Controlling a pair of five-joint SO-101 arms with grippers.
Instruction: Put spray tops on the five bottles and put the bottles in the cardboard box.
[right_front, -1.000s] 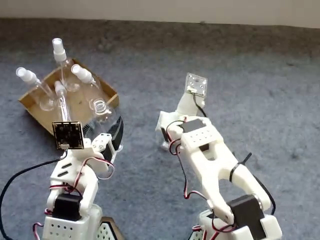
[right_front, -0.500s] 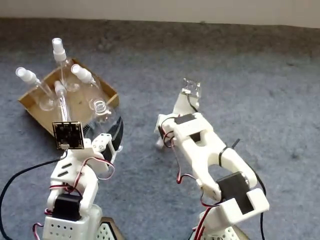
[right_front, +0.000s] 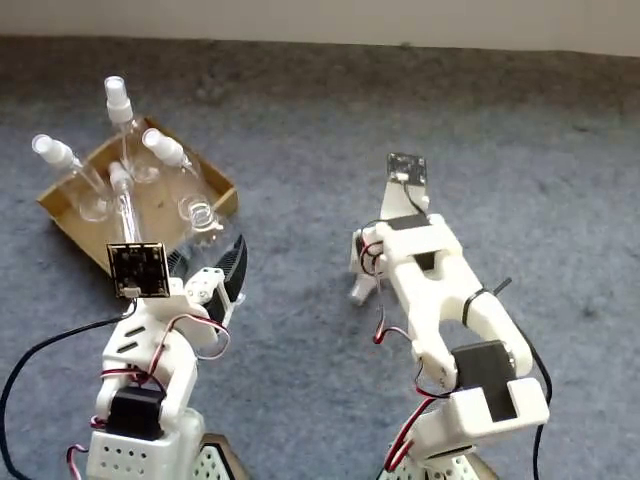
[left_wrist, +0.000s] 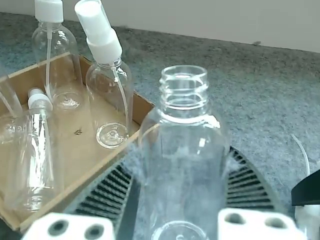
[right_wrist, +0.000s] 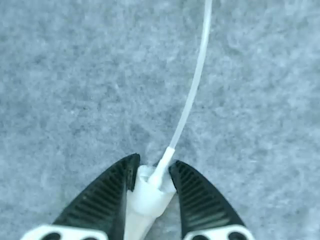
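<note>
Grey carpet, two arms side by side, cardboard box at far left.
High view: four capped bottles in the box, white tops up; just outside its right wall, uncapped bottle upright in the left gripper; well to the right, right gripper low over bare carpet, pointing down. Left wrist view: clamped on the clear body of the uncapped bottle, one ribbed black finger on each side, threaded neck open at the top; behind it the box with capped bottles inside. Right wrist view: closed narrowly on a white spray top, black fingers touching both its sides, thin dip tube running from it out over the carpet.
</note>
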